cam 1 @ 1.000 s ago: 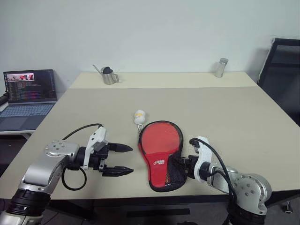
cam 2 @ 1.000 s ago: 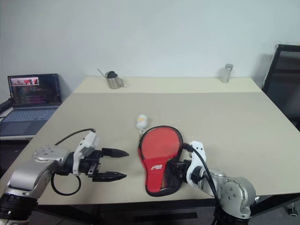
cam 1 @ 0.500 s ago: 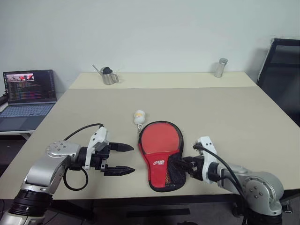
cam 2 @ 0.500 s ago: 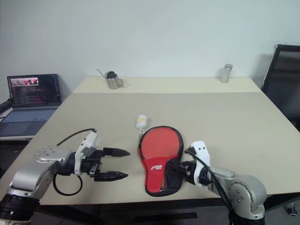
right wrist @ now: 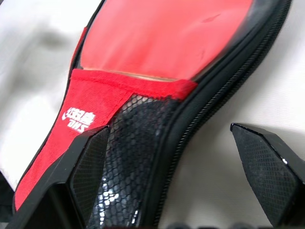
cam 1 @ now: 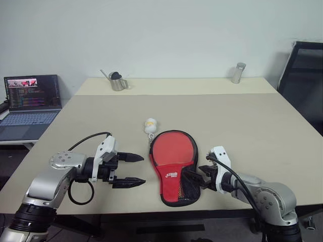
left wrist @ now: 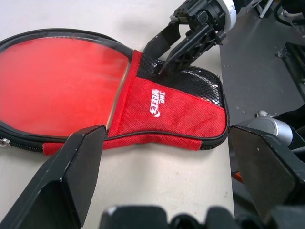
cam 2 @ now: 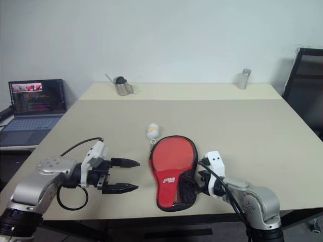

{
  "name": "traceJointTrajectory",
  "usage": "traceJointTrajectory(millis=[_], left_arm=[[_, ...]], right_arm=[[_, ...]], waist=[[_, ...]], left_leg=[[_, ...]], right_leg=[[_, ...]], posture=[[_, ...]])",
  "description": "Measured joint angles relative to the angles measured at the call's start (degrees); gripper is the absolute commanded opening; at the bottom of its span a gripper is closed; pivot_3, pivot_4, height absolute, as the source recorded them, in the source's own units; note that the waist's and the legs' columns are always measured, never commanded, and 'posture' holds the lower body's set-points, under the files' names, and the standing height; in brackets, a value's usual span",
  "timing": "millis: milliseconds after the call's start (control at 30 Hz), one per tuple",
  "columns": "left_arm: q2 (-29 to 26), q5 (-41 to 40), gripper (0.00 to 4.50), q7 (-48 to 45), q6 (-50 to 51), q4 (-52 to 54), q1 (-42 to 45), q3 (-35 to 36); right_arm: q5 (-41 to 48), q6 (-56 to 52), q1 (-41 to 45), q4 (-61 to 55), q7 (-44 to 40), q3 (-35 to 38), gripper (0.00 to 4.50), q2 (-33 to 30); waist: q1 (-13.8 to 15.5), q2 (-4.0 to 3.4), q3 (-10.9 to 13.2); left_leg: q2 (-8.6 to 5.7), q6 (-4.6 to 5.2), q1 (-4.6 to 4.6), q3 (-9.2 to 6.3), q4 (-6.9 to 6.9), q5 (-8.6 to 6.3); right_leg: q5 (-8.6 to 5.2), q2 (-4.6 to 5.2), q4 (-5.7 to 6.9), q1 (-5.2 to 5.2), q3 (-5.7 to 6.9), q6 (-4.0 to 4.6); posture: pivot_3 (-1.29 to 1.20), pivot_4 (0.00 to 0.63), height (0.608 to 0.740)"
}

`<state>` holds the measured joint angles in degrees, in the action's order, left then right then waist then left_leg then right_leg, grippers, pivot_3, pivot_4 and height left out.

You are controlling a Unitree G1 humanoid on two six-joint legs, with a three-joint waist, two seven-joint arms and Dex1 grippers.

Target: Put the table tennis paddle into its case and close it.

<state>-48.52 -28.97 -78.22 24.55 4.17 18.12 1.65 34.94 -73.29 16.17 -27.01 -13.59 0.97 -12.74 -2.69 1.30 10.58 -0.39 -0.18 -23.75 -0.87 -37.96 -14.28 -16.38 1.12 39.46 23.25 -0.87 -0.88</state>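
- Left hand [cam 1: 132, 170] is hovering over the table [cam 1: 242, 116] just beside the case [cam 1: 174, 169], its two black fingers spread wide and gripping nothing.
- Case is lying flat near the table's front edge, red side up, its round end pointing away from the robot and its mesh pocket [left wrist: 198, 78] sitting at the narrow end.
- Paddle [cam 1: 173, 149] is resting inside the case, its red face showing through the opening; the handle is hiding under the red flap with the white logo [left wrist: 156, 101].
- White charm [cam 1: 150, 124] is lying on the table just beyond the round end, linked to the zipper rim [right wrist: 224, 64].
- Right hand [cam 1: 203, 176] is sitting at the narrow end of the case, fingers spread, one over the mesh pocket and the other over bare table, pinching nothing.
- Zipper is looking closed around the round end, so the closing step is likely done.
- Risks, as I am judging them: the soft case sliding off the near edge if pushed with neither hand pinning it; a finger snagging in the mesh; the small zipper pull slipping out of a pinch.
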Motion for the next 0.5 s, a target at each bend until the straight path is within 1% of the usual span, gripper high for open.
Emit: traceJointTrajectory(millis=[67,300,433,467,500], left_arm=[[0.0,0.09,4.5,0.0,0.0,-0.01,0.24,-0.03],[0.0,0.18,4.5,0.01,-0.01,-0.03,0.44,-0.04],[0.0,0.18,4.5,0.0,-0.01,-0.02,0.44,-0.03],[0.0,0.17,4.5,0.0,-0.01,-0.02,0.44,-0.04],[-0.01,0.16,4.5,-0.02,-0.01,-0.02,0.42,-0.03]], right_arm=[[-0.54,1.03,-0.51,0.41,0.01,-0.48,3.9,-0.19],[-2.11,2.87,-2.13,1.04,-0.36,-1.37,1.51,-1.07],[-2.12,2.9,-2.7,0.88,-1.13,-2.78,0.25,-1.09],[-2.16,2.91,-2.7,0.76,-1.12,-2.99,0.02,-1.05],[-2.23,2.89,-2.69,0.54,-1.07,-3.44,0.02,-1.03]], waist=[[0.0,0.04,-0.03],[0.01,0.1,-0.06],[0.02,0.1,-0.07],[0.02,0.1,-0.07],[0.02,0.1,-0.07]], left_leg=[[0.0,0.0,0.0,0.0,0.0,0.0],[0.0,0.0,0.01,-0.01,-0.01,0.0],[0.0,0.0,0.01,-0.01,-0.01,0.0],[-0.01,0.0,0.01,0.0,-0.01,0.0],[-0.01,0.0,0.01,0.0,-0.01,0.0]], right_leg=[[0.0,0.0,-0.01,-0.01,0.01,0.0],[0.0,0.0,0.0,-0.02,0.01,0.0],[0.0,0.0,0.0,-0.03,0.01,0.0],[0.0,0.0,-0.01,-0.03,0.01,0.0],[0.0,0.0,-0.01,-0.03,0.0,0.0]], posture=[[0.0,0.15,0.74],[0.0,0.15,0.74],[0.0,0.15,0.74],[0.0,0.15,0.74],[0.0,0.15,0.74]])
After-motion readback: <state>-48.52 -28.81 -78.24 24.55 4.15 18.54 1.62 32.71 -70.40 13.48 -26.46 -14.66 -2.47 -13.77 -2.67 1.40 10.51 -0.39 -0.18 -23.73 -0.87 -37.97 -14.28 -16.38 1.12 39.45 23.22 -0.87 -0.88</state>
